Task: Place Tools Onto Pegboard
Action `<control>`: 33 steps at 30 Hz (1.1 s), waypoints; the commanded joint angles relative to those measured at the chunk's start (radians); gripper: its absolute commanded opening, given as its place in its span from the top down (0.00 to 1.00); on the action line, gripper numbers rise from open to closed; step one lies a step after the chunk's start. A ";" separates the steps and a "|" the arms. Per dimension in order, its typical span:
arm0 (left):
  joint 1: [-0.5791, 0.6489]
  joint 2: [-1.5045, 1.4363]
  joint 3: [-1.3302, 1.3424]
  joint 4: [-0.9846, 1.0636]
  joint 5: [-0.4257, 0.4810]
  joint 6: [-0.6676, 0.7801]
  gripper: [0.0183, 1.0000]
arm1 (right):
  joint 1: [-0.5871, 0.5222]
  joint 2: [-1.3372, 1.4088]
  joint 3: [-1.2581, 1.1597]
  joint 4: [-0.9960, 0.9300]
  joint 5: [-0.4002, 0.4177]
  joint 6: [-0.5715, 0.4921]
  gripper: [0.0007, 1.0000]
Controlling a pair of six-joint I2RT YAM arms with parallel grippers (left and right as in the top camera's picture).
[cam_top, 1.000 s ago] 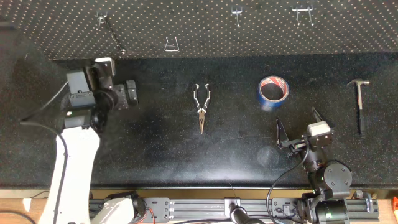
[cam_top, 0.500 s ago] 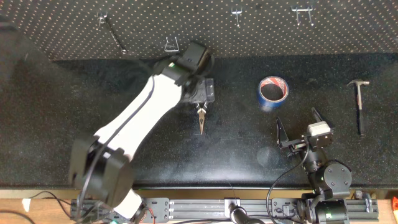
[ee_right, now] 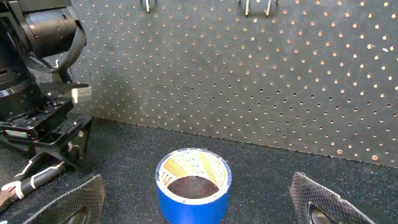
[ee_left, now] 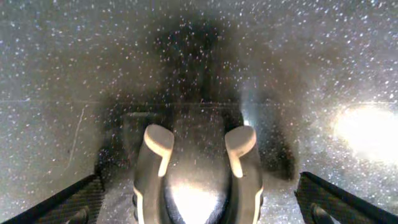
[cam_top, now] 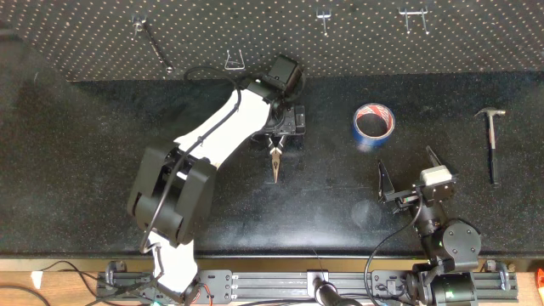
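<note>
We see the left arm [cam_top: 217, 140] barring the surface's [cam_top: 76, 161] middle up to the pliers [cam_top: 274, 163]; open room lies between tape roll [cam_top: 374, 124] and hammer [cam_top: 491, 146].

I count one pair of pliers [cam_top: 274, 163], one roll of blue tape [cam_top: 373, 124], one hammer [cam_top: 491, 146], one wrench [cam_top: 158, 51], four hooks [cam_top: 235, 61], one pegboard [cam_top: 476, 51] and one table [cam_top: 76, 170].

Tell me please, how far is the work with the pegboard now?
Done: one slim tool hangs on the pegboard. In hand: the left pincer is down over the pliers, open, not yet closed. To do: pliers, tape roll and hammer lie on the table.
</note>
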State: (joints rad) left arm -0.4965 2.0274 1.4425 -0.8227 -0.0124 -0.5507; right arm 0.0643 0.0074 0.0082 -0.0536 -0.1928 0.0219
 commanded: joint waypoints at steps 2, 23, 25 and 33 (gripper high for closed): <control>-0.002 0.031 0.014 0.005 0.024 0.005 0.00 | -0.004 -0.006 -0.004 -0.005 0.002 0.011 0.02; -0.029 0.035 0.014 -0.015 -0.055 -0.043 0.27 | -0.004 -0.006 -0.004 -0.005 0.002 0.011 0.02; -0.029 0.035 0.014 -0.014 -0.054 -0.075 0.30 | -0.004 -0.006 -0.004 -0.005 0.002 0.011 0.02; -0.029 0.035 0.014 -0.018 -0.032 -0.090 0.44 | -0.004 -0.006 -0.004 -0.005 0.002 0.011 0.02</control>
State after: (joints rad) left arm -0.5190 2.0331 1.4429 -0.8341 -0.0593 -0.6239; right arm 0.0643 0.0074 0.0082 -0.0536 -0.1928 0.0223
